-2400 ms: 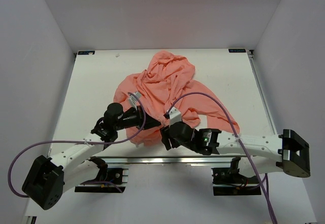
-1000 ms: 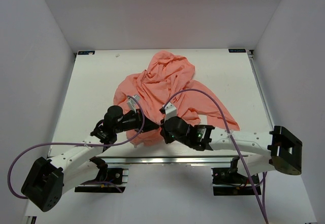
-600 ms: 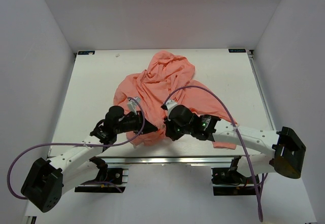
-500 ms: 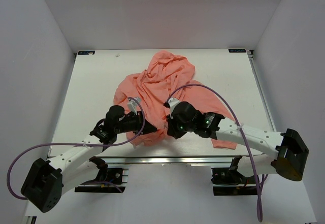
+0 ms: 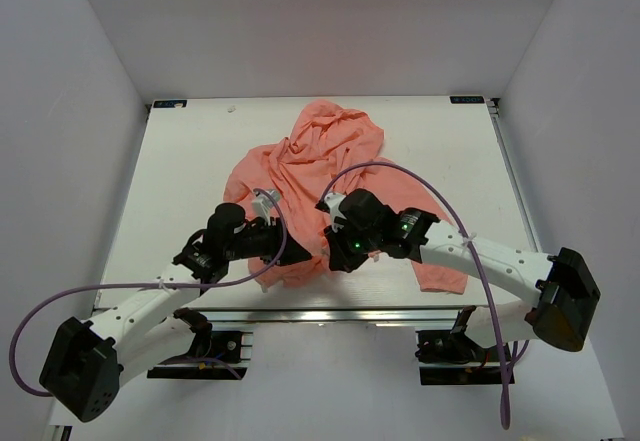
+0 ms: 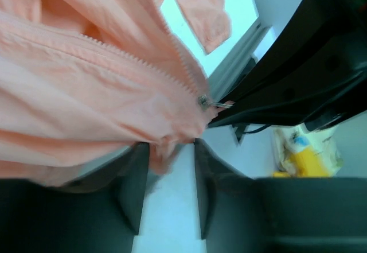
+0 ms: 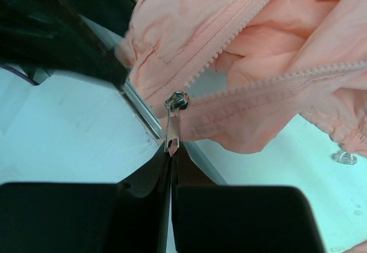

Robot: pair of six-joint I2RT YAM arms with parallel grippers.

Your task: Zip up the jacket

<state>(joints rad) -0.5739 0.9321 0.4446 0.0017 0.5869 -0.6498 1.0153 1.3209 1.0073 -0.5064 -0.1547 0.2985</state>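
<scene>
The salmon-pink jacket lies crumpled mid-table, its hem near the front edge. My right gripper is shut on the metal pull tab of the zipper slider, where the two rows of teeth meet. In the right wrist view the jacket hangs just above the right gripper. My left gripper sits beside it at the hem. In the left wrist view the left gripper stands open, a blurred fold of jacket hem at its tips, the slider a little beyond.
The table's front edge with its aluminium rail runs right under both grippers. Purple cables arch over the right arm and loop from the left arm. White walls close in the table on three sides. A yellow object lies below the edge.
My left gripper has gone from shut to open, letting the hem go. The right gripper, still pinching the pull tab, has stayed near the front edge.
</scene>
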